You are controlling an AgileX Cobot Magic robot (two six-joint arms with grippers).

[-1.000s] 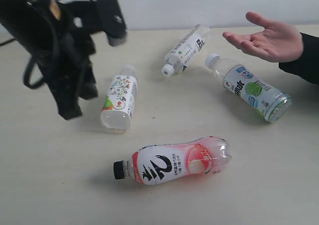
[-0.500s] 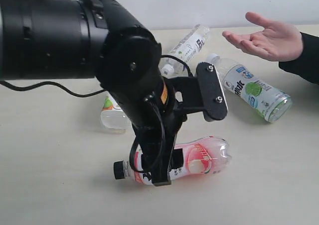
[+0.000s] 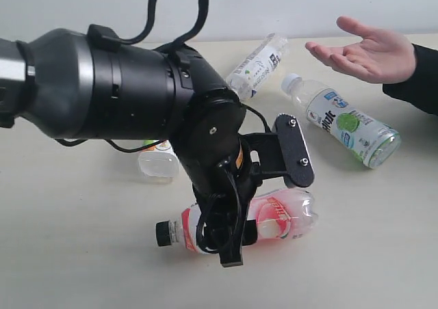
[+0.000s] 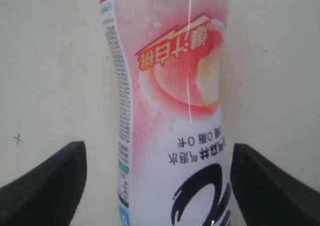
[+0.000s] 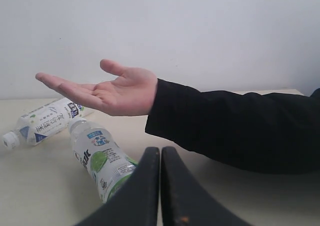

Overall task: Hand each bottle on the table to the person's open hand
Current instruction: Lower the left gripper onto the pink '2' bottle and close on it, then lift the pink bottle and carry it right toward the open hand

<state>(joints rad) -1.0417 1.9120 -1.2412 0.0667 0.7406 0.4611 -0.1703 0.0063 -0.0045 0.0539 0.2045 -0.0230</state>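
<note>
The pink bottle (image 3: pixel 282 217) lies on its side nearest the exterior camera, black cap (image 3: pixel 163 233) pointing left, and the left gripper (image 4: pixel 159 186) stands over its labelled middle with the jaws wide apart, one finger on each side of the bottle and table showing between each finger and the bottle in the left wrist view. Nothing is lifted; the bottle rests on the table (image 3: pixel 82 254). Just behind the arm lies the floral bottle (image 3: pixel 159 164), mostly hidden, only its clear base showing. Farther right lies the fruit bottle (image 3: pixel 345 128), white cap toward the back, and beyond it the white-black bottle (image 3: pixel 259 64), also on its side. The person's hand (image 3: pixel 366 52) is held open, palm up, above the far right of the table, over the fruit bottle's cap end and well apart from the pink bottle. The right gripper (image 5: pixel 160 156) has its fingers pressed together on nothing, near the black sleeve (image 5: pixel 230 131). The table is pale beige with tiny dark specks; a plain pale wall (image 3: pixel 274 5) stands behind it. Counted: four bottles, all lying down, one open hand, two grippers.
</note>
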